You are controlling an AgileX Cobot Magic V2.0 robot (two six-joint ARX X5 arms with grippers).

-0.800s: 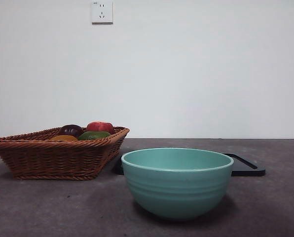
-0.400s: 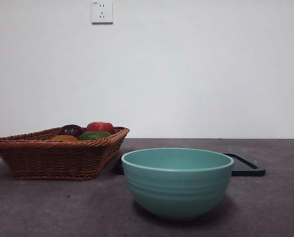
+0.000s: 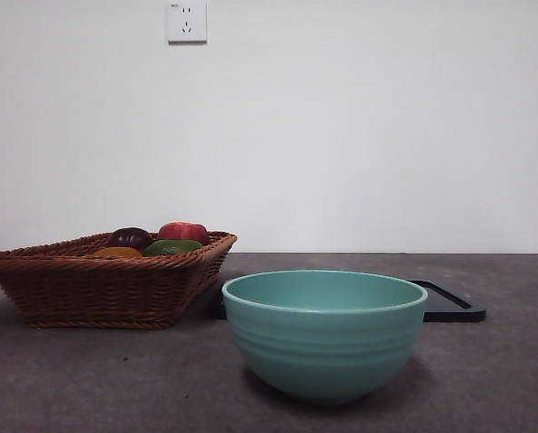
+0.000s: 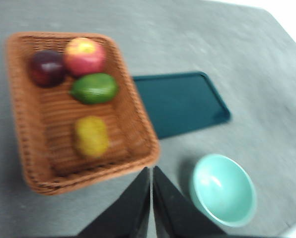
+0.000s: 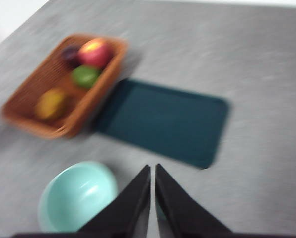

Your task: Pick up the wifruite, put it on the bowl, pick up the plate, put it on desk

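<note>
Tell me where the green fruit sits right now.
The green fruit lies in the wicker basket, beside the red apple and the dark plum, on the side nearest the dark tray.

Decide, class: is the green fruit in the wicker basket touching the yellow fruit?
Apart. The left wrist view shows bare basket weave between the green fruit and the yellow fruit in the wicker basket.

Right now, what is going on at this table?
Nothing is being handled. Both arms hang high above the desk, left end effector and right end effector shut and holding nothing. Four fruits lie in the wicker basket. The teal bowl stands empty, with the black tray behind it.
</note>
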